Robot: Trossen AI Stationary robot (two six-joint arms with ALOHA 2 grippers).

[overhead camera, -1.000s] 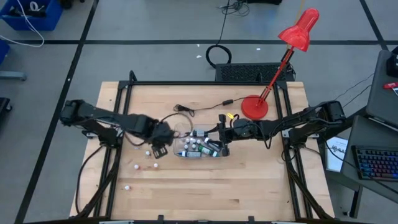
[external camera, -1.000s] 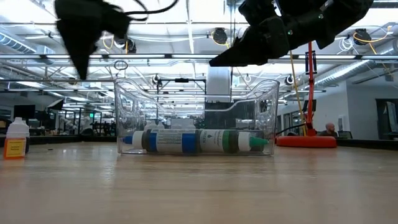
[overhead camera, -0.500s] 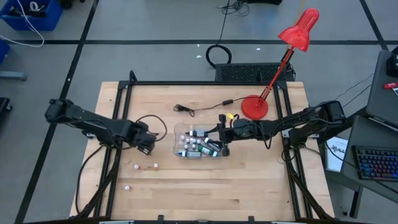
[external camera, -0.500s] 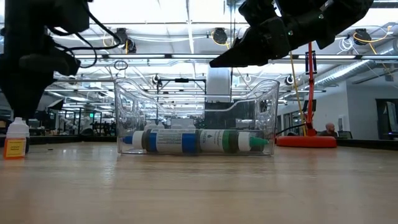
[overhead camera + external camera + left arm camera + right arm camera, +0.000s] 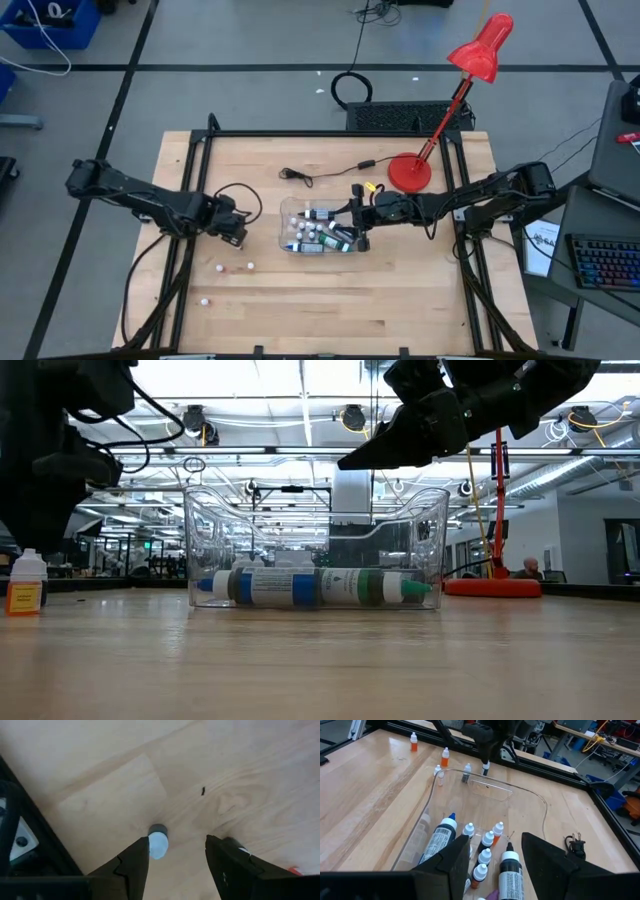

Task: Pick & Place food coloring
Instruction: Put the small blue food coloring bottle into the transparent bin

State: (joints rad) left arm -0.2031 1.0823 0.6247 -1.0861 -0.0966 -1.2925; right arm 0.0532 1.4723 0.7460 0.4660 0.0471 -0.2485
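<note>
left gripper [image 5: 177, 857] open and empty, straddling one standing food coloring bottle [image 5: 157, 841] left of the clear tub [image 5: 290, 212].
tiny, light, rigid, tippy: pinch low on body. right gripper [image 5: 492, 857] open, empty, over tub.

arms: black, jointed, slim | cables: black, looped along links | left gripper [image 5: 177, 862] fingers: dark, tapered
</note>
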